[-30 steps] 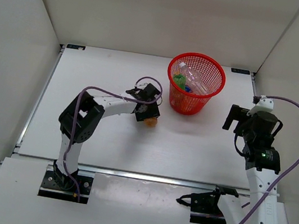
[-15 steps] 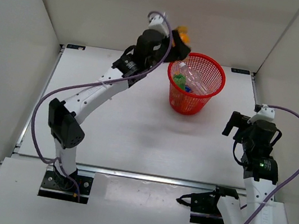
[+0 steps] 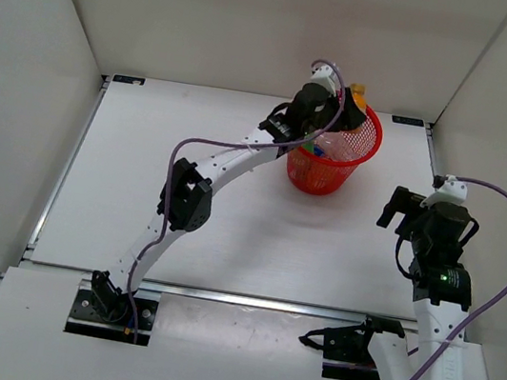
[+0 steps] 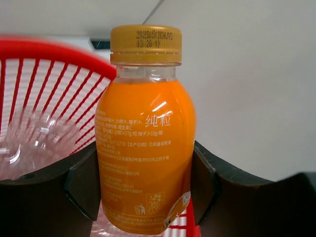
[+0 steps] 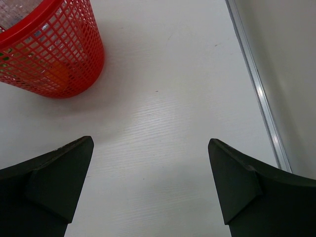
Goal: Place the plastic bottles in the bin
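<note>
My left gripper (image 3: pixel 348 100) is shut on an orange-filled bottle (image 4: pixel 145 133) with a gold cap and holds it upright over the red mesh bin (image 3: pixel 363 150), whose rim shows behind it in the left wrist view (image 4: pixel 59 54). A large clear bottle (image 3: pixel 345 145) and a green one (image 3: pixel 306 145) lie inside the bin; another orange bottle shows through the mesh (image 5: pixel 58 74). My right gripper (image 3: pixel 393 204) is open and empty above the table, to the right of the bin (image 5: pixel 59 69).
White walls close in the table on three sides. A metal rail (image 5: pixel 259 94) runs along the table's right edge close to my right gripper. The left arm stretches diagonally across the table's middle (image 3: pixel 184 200).
My left arm has swung right with the orange bottle, from beside the bin's left rim to above the bin. The right arm has stayed still over the last half second.
</note>
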You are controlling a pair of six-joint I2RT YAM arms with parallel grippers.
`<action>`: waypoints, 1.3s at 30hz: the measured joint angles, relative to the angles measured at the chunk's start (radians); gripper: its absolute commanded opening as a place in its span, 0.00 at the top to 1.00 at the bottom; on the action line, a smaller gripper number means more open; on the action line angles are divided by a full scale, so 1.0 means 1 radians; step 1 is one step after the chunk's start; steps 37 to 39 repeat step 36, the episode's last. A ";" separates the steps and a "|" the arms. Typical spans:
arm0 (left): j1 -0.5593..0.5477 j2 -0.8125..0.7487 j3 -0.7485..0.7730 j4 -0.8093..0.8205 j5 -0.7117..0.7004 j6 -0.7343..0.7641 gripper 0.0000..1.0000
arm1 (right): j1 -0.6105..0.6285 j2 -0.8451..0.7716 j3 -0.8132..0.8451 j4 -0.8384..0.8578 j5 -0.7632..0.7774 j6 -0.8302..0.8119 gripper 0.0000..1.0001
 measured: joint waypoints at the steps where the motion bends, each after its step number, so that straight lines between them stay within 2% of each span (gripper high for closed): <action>1: -0.005 0.014 -0.003 -0.016 -0.005 0.008 0.34 | 0.000 0.001 0.000 0.000 -0.002 0.001 0.01; 2: -0.010 0.024 -0.003 -0.022 -0.009 0.015 0.26 | 0.000 0.001 0.000 0.000 -0.004 0.002 0.01; 3: -0.015 0.026 -0.002 -0.027 -0.010 0.022 0.08 | 0.000 0.000 0.000 0.001 -0.006 0.004 0.01; 4: -0.019 0.026 -0.002 -0.027 -0.010 0.028 0.02 | 0.000 -0.001 0.000 0.001 -0.009 0.005 0.01; 9: -0.030 -0.005 0.009 -0.039 0.005 0.047 0.01 | 0.008 0.000 -0.001 -0.001 -0.008 0.022 0.00; 13: -0.031 -0.138 -0.111 -0.101 0.012 0.097 0.01 | 0.014 -0.001 -0.001 -0.012 0.016 0.033 0.01; 16: -0.028 -0.353 -0.351 -0.160 -0.002 0.145 0.02 | 0.014 0.002 -0.001 -0.031 0.030 0.040 0.01; 21: 0.026 -0.884 -0.916 -0.274 -0.085 0.179 0.01 | 0.005 0.019 -0.001 -0.071 0.042 0.050 0.01; 24: 0.158 -1.192 -1.152 -0.436 -0.177 0.187 0.02 | -0.026 0.056 -0.001 -0.116 0.026 0.055 0.01; 28: 0.358 -1.464 -1.343 -0.657 -0.291 0.202 0.01 | -0.051 0.112 -0.001 -0.191 0.023 0.090 0.01; 30: 0.437 -1.565 -1.415 -0.756 -0.327 0.215 0.01 | -0.056 0.142 -0.002 -0.224 0.019 0.108 0.01; 32: 0.466 -1.633 -1.456 -0.826 -0.352 0.221 0.01 | -0.060 0.140 -0.003 -0.244 0.000 0.119 0.00; 36: 0.438 -1.707 -1.476 -0.893 -0.378 0.226 0.01 | -0.055 0.111 -0.003 -0.262 -0.027 0.146 0.01; 39: 0.438 -1.707 -1.476 -0.893 -0.378 0.226 0.01 | -0.055 0.111 -0.003 -0.262 -0.027 0.146 0.01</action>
